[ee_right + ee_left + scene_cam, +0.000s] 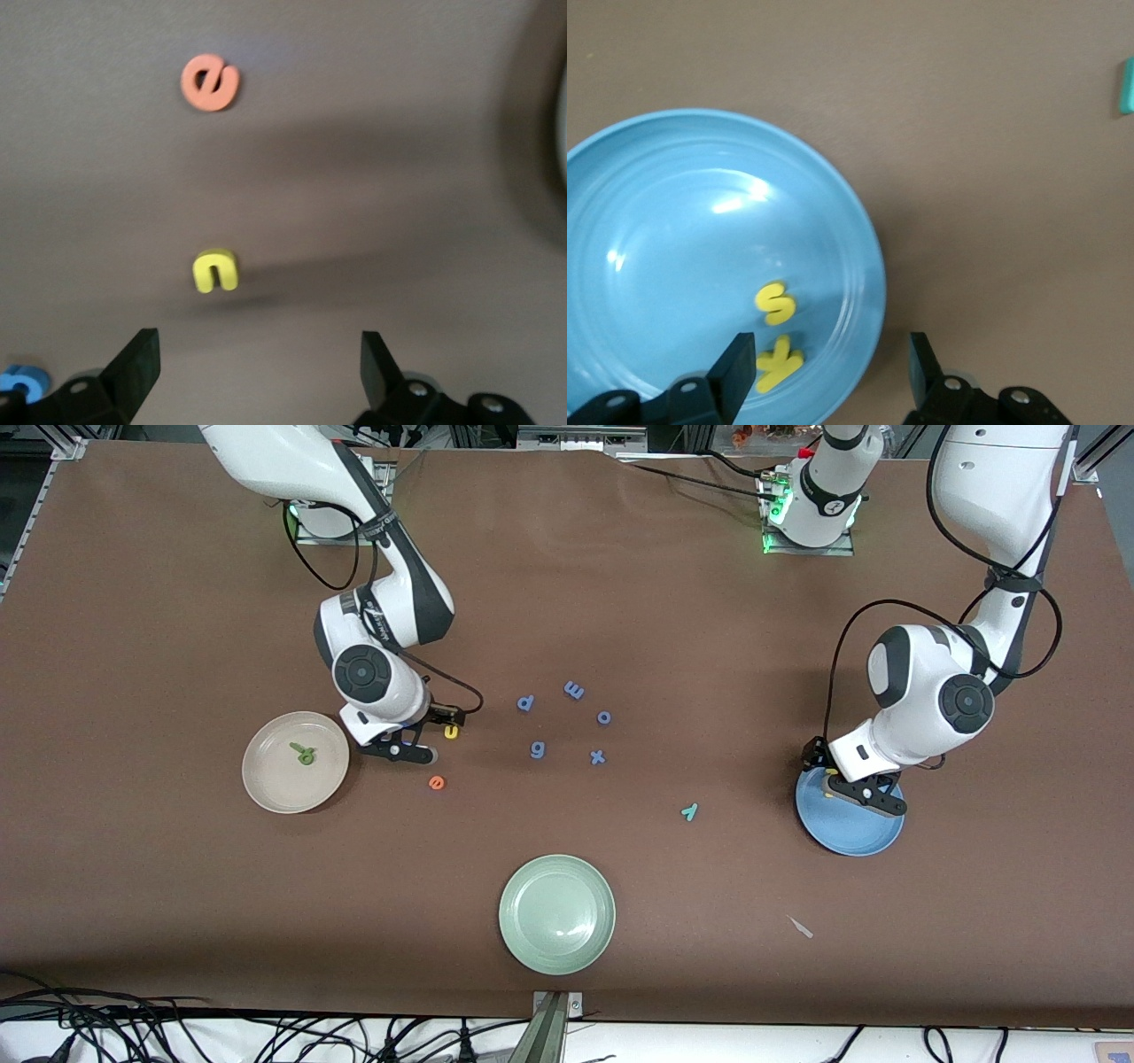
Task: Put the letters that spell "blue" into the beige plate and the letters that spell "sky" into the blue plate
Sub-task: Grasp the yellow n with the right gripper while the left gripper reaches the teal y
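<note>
- Some of the letters look sorted so far, going by how things lie: green sits in the beige plate (266, 793), and the yellow s (775, 303) and yellow k (778, 363) lie side by side in the blue plate (673, 230).
- Left gripper (833, 363) hangs over the blue plate's rim, jaws apart, nothing in them.
- Right gripper (257, 354) is spread wide and empty over the worktop (620, 584), just beside the beige plate on its green-plate... nah, on the side toward the blue letters.
- Yellow u (215, 270) lies on the worktop near that gripper; orange e (210, 82) is close to the u, nearer the front camera.
- Teal y (689, 810) rests on the worktop between the blue plate and the blue letters.
- My guess: the u is the step in hand. Next move needs the right gripper to drop straight down around it and pinch.
</note>
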Robot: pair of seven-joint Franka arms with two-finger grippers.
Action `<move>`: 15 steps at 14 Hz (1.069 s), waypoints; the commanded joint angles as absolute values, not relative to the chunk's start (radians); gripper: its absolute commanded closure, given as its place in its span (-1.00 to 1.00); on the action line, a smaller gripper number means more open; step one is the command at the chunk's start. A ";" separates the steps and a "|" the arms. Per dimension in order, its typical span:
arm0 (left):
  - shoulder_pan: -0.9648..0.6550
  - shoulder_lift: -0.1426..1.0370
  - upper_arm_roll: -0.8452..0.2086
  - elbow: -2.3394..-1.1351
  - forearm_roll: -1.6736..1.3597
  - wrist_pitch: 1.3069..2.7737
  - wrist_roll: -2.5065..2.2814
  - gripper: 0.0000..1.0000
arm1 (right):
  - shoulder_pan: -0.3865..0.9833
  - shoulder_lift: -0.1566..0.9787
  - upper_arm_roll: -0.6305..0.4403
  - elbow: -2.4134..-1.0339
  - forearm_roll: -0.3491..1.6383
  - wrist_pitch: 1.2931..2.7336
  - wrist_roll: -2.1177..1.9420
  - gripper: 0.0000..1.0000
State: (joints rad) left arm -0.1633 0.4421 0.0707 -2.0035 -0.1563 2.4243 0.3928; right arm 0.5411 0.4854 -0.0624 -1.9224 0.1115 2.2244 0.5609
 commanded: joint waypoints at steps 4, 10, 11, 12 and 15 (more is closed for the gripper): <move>-0.360 0.547 0.074 -1.866 -0.261 2.503 0.341 -0.52 | 0.587 0.537 -0.052 -1.956 0.121 2.373 0.632 -1.00; -0.466 0.689 0.081 -1.730 -0.261 2.575 0.193 -0.51 | 0.591 0.569 -0.052 -1.953 0.121 2.434 0.632 -0.88; -0.471 0.707 0.081 -1.714 -0.261 2.586 0.192 -0.50 | 0.591 0.569 -0.052 -1.951 0.121 2.434 0.630 -0.73; -0.471 0.721 0.083 -1.701 -0.261 2.591 0.192 -0.50 | 0.588 0.569 -0.052 -1.951 0.121 2.434 0.629 -0.58; -0.486 0.753 0.083 -1.689 -0.261 2.632 0.189 -0.46 | 0.586 0.569 -0.054 -1.951 0.121 2.439 0.630 -0.16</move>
